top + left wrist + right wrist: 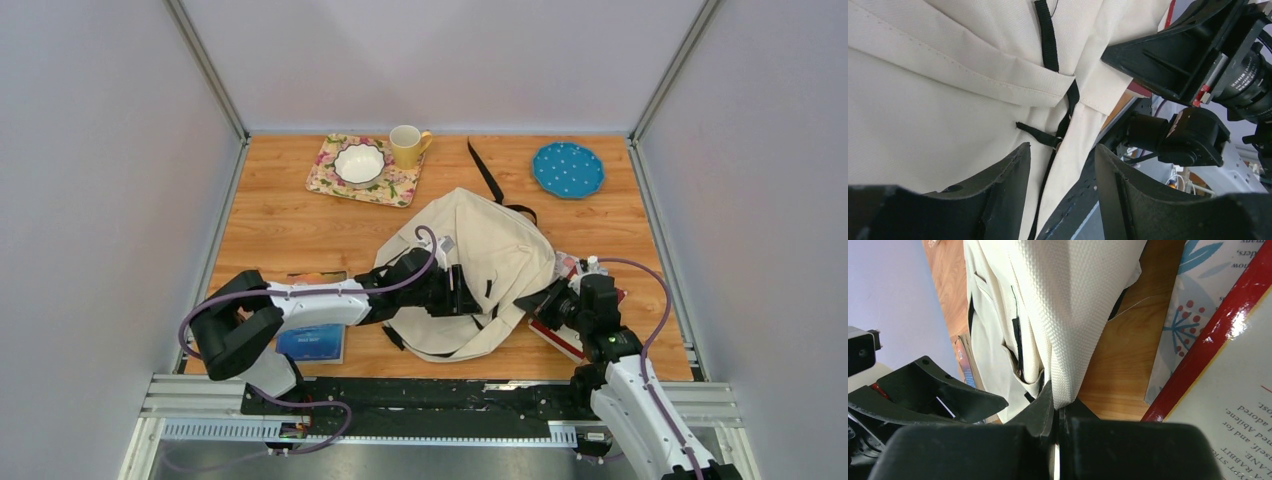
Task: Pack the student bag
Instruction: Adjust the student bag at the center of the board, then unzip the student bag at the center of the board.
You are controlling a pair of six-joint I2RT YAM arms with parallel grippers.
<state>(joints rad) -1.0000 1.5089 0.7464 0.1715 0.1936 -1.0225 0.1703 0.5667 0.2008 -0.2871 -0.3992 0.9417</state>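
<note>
Step in hand, as judged: getting the student bag [495, 255] open so items can go in. Bag-level advice first: the right gripper [1058, 405] is clamped flat on a fold of cream fabric at the bag's right edge. It should serve as the anchor, holding tension so the body does not slide on the table [290, 220]. The left gripper [1062, 152] has its jaws apart, straddling the black pull tab [1040, 134] without gripping it. It should catch the tab alone, not the cloth, then draw along the zip line, away from the anchor. Risk: bunched fabric jamming the zip. Appearance: the bag lies slumped at table centre between the two arms. It is cream twill, creased, with a stitched flap seam. A black webbing strap [487, 172] trails toward the far edge. The right edge lies beside a red-edged book [1228, 340].
</note>
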